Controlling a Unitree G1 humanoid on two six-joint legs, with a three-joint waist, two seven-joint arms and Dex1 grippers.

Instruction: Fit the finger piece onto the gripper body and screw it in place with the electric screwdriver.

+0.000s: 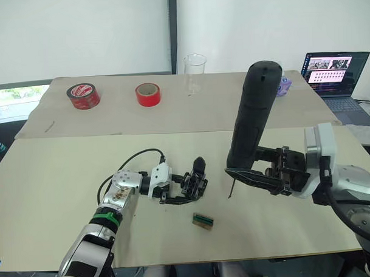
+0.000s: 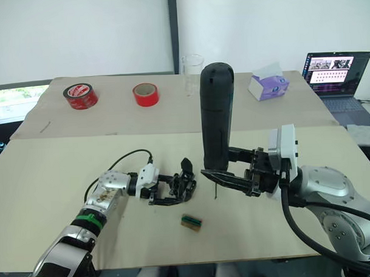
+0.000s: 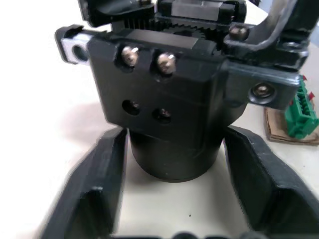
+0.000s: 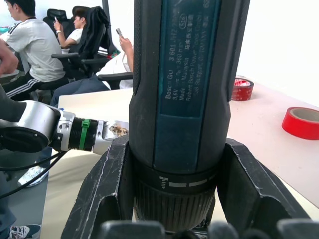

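Right end effector [image 2: 226, 181] is clamping the upright electric screwdriver [image 2: 216, 116], its bit hanging just right of the gripper body [image 2: 184, 182], which the left end effector [image 2: 168, 191] is pinching.

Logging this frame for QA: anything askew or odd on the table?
Nothing stands out. The left end effector grips the gripper body, whose two lower screw holes are unfilled; the right end effector holds the electric screwdriver upright; a small green-and-brown block lies loose nearby.
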